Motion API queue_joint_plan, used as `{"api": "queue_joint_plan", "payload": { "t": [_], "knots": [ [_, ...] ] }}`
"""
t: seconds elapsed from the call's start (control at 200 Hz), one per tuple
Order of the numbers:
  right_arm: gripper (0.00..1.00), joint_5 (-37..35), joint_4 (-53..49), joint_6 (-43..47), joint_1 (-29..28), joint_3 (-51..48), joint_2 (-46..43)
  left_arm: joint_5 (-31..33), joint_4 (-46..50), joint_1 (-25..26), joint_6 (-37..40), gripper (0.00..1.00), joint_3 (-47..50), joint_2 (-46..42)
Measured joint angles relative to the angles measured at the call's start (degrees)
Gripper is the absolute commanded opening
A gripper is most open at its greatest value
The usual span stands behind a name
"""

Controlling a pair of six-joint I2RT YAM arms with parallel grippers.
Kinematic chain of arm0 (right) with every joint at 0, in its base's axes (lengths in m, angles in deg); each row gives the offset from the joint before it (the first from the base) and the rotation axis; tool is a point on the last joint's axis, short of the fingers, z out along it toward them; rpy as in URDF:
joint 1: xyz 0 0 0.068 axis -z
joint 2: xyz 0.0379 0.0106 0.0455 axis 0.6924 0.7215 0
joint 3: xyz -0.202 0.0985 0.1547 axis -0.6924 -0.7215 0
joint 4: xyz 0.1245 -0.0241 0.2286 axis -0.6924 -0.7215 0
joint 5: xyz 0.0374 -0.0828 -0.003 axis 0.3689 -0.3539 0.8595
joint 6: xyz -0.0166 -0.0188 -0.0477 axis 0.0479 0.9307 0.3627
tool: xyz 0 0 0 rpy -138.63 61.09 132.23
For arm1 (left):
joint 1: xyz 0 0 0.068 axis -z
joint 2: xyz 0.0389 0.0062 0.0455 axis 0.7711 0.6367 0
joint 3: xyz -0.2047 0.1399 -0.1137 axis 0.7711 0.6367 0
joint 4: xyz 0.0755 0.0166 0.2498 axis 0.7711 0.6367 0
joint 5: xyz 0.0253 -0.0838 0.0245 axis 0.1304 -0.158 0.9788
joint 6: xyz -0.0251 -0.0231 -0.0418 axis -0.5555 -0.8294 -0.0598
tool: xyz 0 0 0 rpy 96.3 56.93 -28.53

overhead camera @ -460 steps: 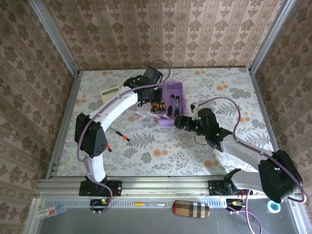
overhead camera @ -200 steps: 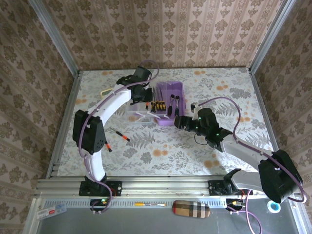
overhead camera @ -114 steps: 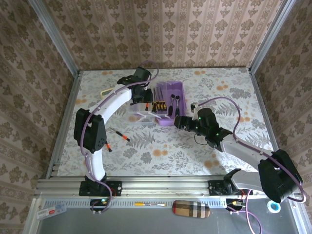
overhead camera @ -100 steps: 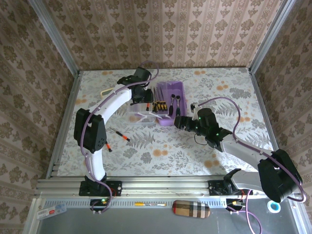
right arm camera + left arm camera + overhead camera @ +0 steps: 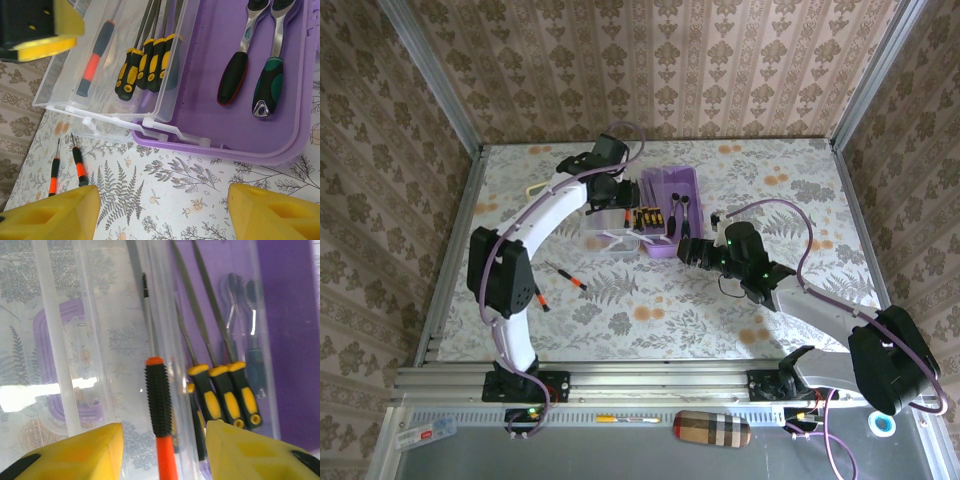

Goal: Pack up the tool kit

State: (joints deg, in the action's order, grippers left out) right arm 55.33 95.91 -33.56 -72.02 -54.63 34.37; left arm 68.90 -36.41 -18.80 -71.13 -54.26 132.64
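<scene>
Two loose screwdrivers (image 5: 565, 277) lie on the left, not yet packed. The left gripper (image 5: 610, 197), spread wide and empty, hovers over the open box (image 5: 685, 185) mid-table, which holds several screwdrivers (image 5: 142, 61) and two ratchets (image 5: 234, 76). The right gripper (image 5: 683, 250) gapes beside it. Floral table (image 5: 650, 312), damask-papered walls (image 5: 670, 60)

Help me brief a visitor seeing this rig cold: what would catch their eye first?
The purple box mid-table, lying open with two ratchet wrenches inside. Against its left side, yellow-handled screwdrivers line a clear tray, where the open left pincer hovers over a black-orange screwdriver.
</scene>
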Motion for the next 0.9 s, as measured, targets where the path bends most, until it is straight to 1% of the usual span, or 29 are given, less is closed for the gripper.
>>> {"api": "queue_joint_plan", "payload": {
  "t": [0.07,0.155,0.2,0.235,0.275,0.37,0.42,0.545,0.67,0.78,0.845,0.9],
  "knots": [
    [0.70,0.2,0.0,0.0,0.0,0.0,0.2,0.3,0.3,0.0,0.4,0.57,0.0,-2.7],
    [0.70,0.4,0.0,0.0,0.0,0.0,0.5,1.9,-0.2,-0.2,1.2,0.63,1.0,-8.1],
    [0.70,0.4,0.0,0.0,0.0,0.0,0.5,3.1,-0.8,-0.6,1.2,0.70,2.8,-11.9],
    [0.70,0.4,0.0,0.0,0.0,0.0,0.5,4.1,-1.3,-1.0,1.2,0.77,5.0,-15.6],
    [0.70,0.4,0.0,0.0,0.0,0.0,0.5,5.6,-1.8,-1.7,1.3,0.83,8.2,-20.2],
    [0.70,0.4,0.0,0.0,0.0,0.0,0.5,9.0,-3.8,-3.9,-0.1,0.90,17.4,-30.4],
    [0.70,0.4,0.0,0.0,-0.1,0.0,0.5,10.6,-4.3,-5.9,-0.9,0.93,23.2,-35.9],
    [0.70,0.4,0.1,0.0,-0.5,0.0,0.5,13.4,-5.0,-11.6,-4.6,0.94,38.3,-46.8],
    [0.70,0.4,0.1,0.0,-0.7,0.0,0.8,13.6,-4.1,-15.6,-7.8,0.92,49.8,-54.5],
    [0.70,0.4,0.2,0.0,-0.9,0.0,1.4,13.4,-3.0,-17.5,-9.6,0.89,54.8,-58.5],
    [0.70,0.4,0.5,0.0,-1.1,0.0,2.1,13.3,-2.9,-18.2,-10.1,0.88,56.0,-59.0],
    [0.70,0.7,0.9,0.0,-1.2,0.0,2.8,13.1,-3.1,-18.7,-10.5,0.84,56.7,-58.7]
  ]
}}
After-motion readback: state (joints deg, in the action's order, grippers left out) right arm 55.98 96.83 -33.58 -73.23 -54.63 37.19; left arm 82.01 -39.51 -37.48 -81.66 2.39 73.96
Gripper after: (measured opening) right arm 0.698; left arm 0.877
